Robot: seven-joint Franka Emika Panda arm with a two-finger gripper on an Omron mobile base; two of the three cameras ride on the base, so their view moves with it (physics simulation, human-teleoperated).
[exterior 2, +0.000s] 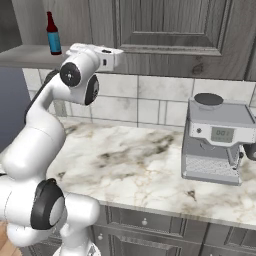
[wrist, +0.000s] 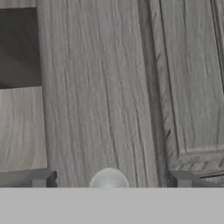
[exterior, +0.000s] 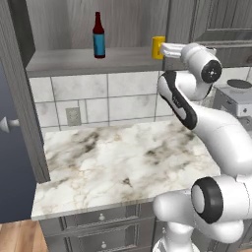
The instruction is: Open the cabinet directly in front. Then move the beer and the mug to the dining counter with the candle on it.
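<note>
The gripper (wrist: 109,183) sits right at the cabinet (wrist: 100,87), its fingers (wrist: 41,178) spread wide with a round silver knob (wrist: 108,179) between them, low in the hand view. The knob lies straight ahead of the gripper and centred in the gap; whether the fingertips already touch it cannot be told. The door stile around the knob runs along the hand view's vertical, and beside it a seam separates it from a raised-panel door (wrist: 197,78).

From the left base view, one side of the cabinet is open: the shelf (exterior: 74,61) is exposed, with the beer (exterior: 99,37) upright toward the middle of it and the mug (exterior: 157,47) at the shelf's right end, just beside the white hand and partly hidden by it. The beer is well apart from the gripper, off to its left along the shelf. In the right base view the beer (exterior 2: 53,34) stands on the shelf beyond the arm's wrist, and the door in front of the hand looks closed.

The step in hand appears to be taking the knob, so the coming move depends on closing squarely on it and pulling away from the door face. On the tabletop (exterior 2: 150,160) below stands a coffee machine (exterior 2: 215,140), near its right end.
</note>
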